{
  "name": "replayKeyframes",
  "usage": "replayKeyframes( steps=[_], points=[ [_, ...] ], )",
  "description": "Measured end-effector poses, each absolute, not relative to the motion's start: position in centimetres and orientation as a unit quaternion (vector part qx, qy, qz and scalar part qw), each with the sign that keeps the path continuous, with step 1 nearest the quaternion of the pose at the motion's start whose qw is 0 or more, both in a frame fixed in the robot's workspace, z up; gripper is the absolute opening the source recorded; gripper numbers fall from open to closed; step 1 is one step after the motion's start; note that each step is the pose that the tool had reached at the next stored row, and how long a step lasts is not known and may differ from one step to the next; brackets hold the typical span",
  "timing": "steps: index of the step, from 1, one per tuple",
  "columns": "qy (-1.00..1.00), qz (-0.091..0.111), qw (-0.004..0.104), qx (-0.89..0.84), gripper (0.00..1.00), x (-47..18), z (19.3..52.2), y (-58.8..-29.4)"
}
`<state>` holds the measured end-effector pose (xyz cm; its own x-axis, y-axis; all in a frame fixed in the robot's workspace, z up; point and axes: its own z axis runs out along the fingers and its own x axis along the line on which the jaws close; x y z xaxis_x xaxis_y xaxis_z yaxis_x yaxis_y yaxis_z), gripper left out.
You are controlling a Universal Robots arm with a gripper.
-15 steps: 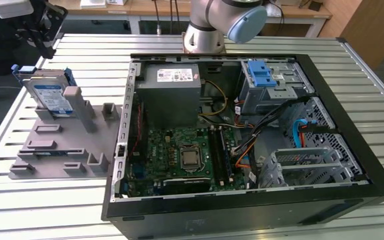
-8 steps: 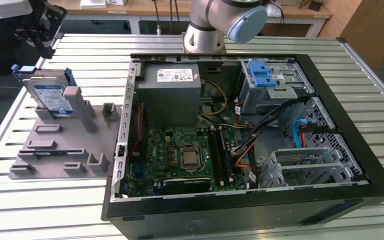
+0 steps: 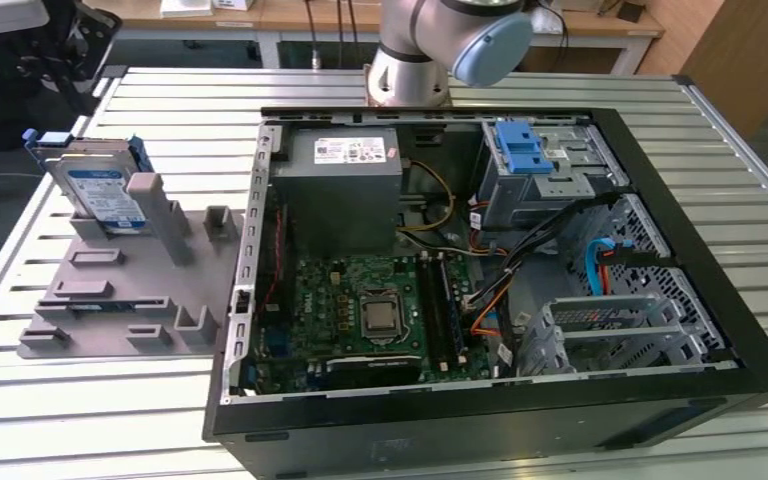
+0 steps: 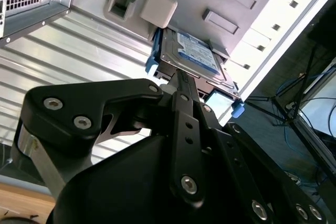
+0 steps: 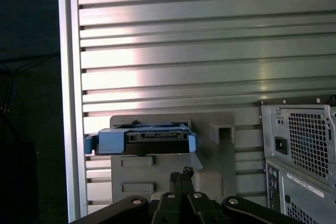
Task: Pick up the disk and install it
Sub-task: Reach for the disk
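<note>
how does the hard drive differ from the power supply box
The hard drive is thin and flat; the power supply is a far bulkier box. The drive stands on edge in the grey stand, outside the computer case; the power supply sits inside it. The drive has a blue frame; the power supply has none. Both are grey metal with a label.
</note>
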<state>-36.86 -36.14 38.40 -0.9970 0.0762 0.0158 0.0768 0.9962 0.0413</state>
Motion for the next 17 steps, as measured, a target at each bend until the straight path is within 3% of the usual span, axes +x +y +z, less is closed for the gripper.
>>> replayKeyframes(
  steps=[17],
  points=[
    [-0.999, -0.020, 0.007, -0.038, 0.11, -39.6, 37.6, -35.2]
  ],
)
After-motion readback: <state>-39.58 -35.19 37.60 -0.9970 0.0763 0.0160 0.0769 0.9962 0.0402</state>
